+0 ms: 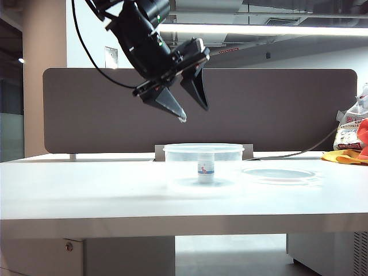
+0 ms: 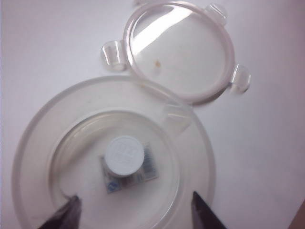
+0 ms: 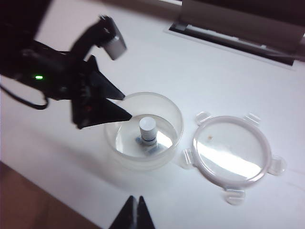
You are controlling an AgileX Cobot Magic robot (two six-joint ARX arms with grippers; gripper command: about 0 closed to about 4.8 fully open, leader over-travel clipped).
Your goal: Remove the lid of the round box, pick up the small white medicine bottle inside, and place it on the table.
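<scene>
Two dark fingertips (image 2: 199, 210) of the left gripper (image 2: 135, 210) frame the near rim of the round box (image 2: 28, 143) in the left wrist view. The jaws stand spread wide and hold nothing. Directly below and slightly ahead of them, the small white medicine bottle (image 2: 125, 156) stands upright near the centre of the box floor, cap toward the camera.

Task status, judged from the layout:
- Lid removal: complete. The lid (image 2: 181, 52) lies flat on the table (image 2: 267, 157), just beside the box on the side away from the left gripper's approach, its rim a small gap away from the box.
- Bottle pickup: not yet done. The exterior view shows the left gripper (image 1: 194, 112) hanging well above the box (image 1: 203, 152), tilted downward, with clear air between its tips and the rim.
- Placement on the table: not yet done.

The right gripper (image 3: 137, 215) has its jaws pressed together, empty, and sits high and well back from both box and lid.

Clearances: the box is much wider than the bottle, so open floor surrounds the bottle on all sides. The straight wall and thick rim limit any slanted entry; a near-vertical descent appears safest. Bare tabletop on the left gripper's near side offers room for setting the bottle down.
</scene>
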